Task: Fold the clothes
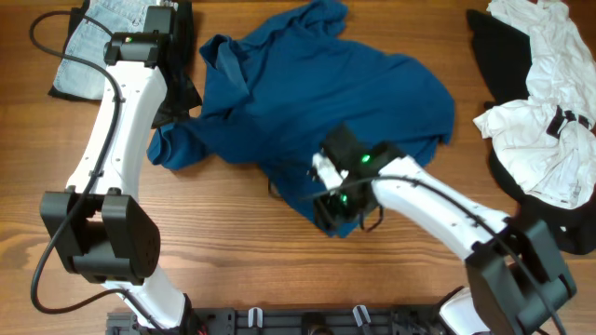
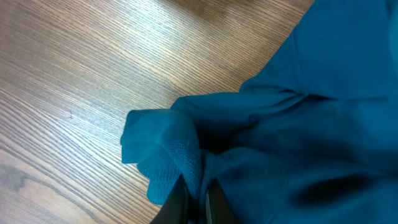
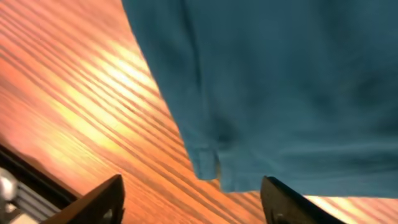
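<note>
A blue shirt (image 1: 317, 102) lies crumpled and spread on the wooden table (image 1: 233, 242). My left gripper (image 1: 182, 113) is at the shirt's left sleeve. In the left wrist view its fingers (image 2: 198, 200) are shut on a bunched fold of the blue shirt (image 2: 298, 124). My right gripper (image 1: 337, 207) is at the shirt's front hem. In the right wrist view its fingers (image 3: 194, 199) are open and empty, with a corner of the shirt's hem (image 3: 211, 163) just ahead between them.
Light denim (image 1: 88, 46) and a dark garment (image 1: 183, 56) lie at the back left. A heap of white and black clothes (image 1: 540, 102) lies at the right edge. Bare wood runs along the table's front.
</note>
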{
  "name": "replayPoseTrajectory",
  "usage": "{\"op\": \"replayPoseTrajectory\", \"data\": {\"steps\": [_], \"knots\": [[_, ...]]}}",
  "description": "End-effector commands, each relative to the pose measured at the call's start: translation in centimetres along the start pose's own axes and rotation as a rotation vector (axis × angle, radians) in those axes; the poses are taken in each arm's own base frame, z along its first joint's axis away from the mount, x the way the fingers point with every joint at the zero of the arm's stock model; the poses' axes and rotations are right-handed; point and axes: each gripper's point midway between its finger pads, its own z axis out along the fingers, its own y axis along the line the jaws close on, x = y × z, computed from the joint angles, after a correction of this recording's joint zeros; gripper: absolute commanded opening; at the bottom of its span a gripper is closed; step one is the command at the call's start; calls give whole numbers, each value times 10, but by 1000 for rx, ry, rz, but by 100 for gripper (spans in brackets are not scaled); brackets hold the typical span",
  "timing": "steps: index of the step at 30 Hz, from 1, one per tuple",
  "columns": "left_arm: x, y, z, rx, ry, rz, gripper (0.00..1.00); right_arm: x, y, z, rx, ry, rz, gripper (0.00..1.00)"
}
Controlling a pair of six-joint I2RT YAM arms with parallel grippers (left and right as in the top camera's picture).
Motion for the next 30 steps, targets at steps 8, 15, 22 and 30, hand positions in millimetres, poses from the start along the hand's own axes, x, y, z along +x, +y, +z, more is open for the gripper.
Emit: {"op": "replayPoseTrajectory", "data": {"steps": [8,15,22,30], "knots": [[-3,3,-7,7,-23,0,4,18,-21,55,108,105,107,74],[-3,3,-7,7,-23,0,4,24,-39,68,171,146,247,18],[-2,3,-7,6,-22,1,4,24,-79,39,184,101,494,4],[-1,4,-7,3,-16,3,4,6,-144,-65,119,-205,684,4]]}}
